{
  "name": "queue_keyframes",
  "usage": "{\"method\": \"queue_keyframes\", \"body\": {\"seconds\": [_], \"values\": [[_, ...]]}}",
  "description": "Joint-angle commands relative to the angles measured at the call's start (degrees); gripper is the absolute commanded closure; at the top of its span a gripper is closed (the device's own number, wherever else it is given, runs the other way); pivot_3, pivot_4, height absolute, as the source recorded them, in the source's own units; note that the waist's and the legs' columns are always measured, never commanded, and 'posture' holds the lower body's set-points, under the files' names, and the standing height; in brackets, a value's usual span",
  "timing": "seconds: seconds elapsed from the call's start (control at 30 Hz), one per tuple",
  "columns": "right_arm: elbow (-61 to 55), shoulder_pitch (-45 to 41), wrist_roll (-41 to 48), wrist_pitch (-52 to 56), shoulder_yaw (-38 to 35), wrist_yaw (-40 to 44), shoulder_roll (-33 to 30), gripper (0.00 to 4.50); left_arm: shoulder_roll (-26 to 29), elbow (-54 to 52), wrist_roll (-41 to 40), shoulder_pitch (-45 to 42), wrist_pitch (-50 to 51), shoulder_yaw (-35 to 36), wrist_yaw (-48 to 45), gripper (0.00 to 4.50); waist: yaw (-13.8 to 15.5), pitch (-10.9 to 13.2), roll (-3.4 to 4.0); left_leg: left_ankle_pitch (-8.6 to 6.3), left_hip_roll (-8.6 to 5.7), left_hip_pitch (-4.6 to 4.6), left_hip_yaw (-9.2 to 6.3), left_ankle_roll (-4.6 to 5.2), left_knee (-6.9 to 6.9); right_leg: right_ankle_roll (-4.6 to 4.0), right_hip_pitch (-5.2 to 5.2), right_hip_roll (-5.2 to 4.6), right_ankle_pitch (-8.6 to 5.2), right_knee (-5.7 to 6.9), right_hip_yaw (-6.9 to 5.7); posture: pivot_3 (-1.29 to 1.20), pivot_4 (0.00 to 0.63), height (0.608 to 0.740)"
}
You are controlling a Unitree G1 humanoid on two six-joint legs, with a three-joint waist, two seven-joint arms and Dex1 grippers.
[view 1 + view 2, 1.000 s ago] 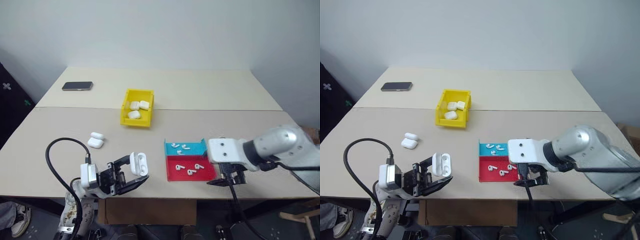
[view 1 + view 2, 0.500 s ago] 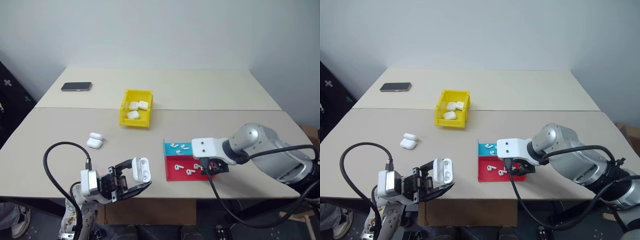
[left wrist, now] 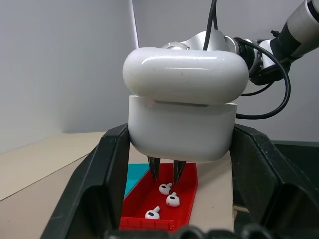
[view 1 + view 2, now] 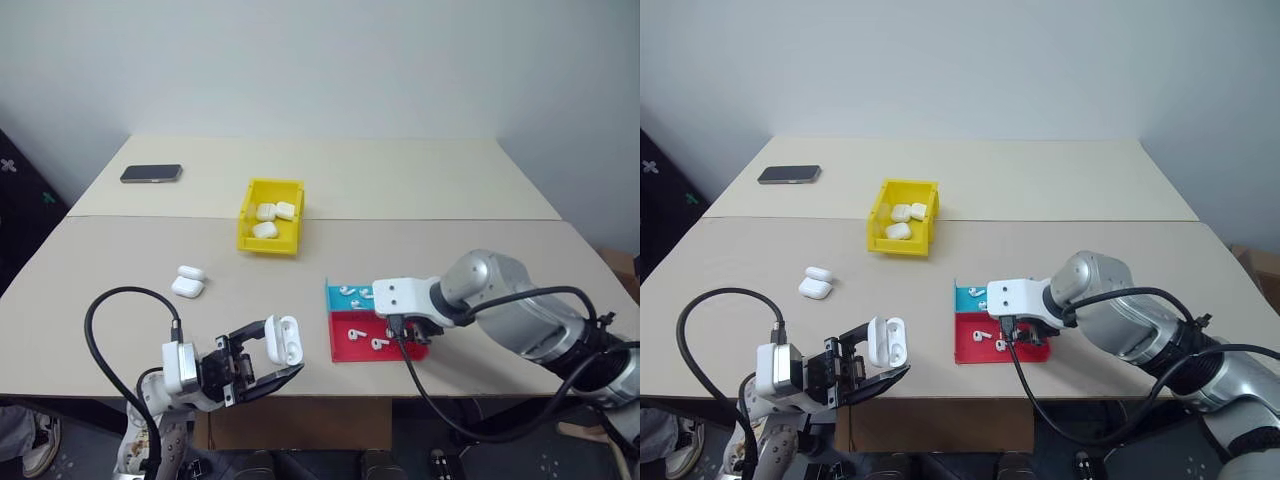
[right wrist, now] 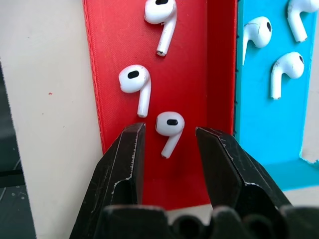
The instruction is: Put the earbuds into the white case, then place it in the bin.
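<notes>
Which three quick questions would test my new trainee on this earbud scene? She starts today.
1. True or false: the left gripper holds an open case.
2. How many earbuds lie in the red tray?
3. The right gripper is: A) over the bin, B) straddling an earbud in the red tray, C) on the phone.

Key: 1 true; 2 three; 3 B.

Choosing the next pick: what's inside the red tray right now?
The red tray holds three loose earbuds. One lies between the right gripper's open fingers, not yet gripped. The tray's near end is in view between the fingers.
</notes>
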Motion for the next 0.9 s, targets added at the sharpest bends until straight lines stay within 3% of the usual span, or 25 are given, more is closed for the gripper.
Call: {"method": "queue_keyframes", "body": {"seconds": [0.03, 0.9], "values": [[0.0, -0.4, -1.9, -1.0, -0.6, 0.3, 0.3, 2.48, 0.6, -2.5, 0.6, 0.7, 0.3, 0.6, 0.9, 1.74, 0.0, 0.0, 0.0, 0.0, 0.0, 0.0, 0.0, 0.0, 0.0, 0.0, 0.0, 0.0, 0.0, 0.0, 0.0, 0.0, 0.15, 0.74], [2.8, 1.4, -5.8, -1.7, -0.9, 0.6, 3.5, 2.48, 1.7, -4.4, 2.7, 1.1, 2.0, 0.1, 4.0, 1.74, 0.0, 0.0, 0.0, 0.0, 0.0, 0.0, 0.0, 0.0, 0.0, -0.02, -0.01, 0.01, -0.01, 0.01, 0.0, 0.0, 0.15, 0.74]]}}
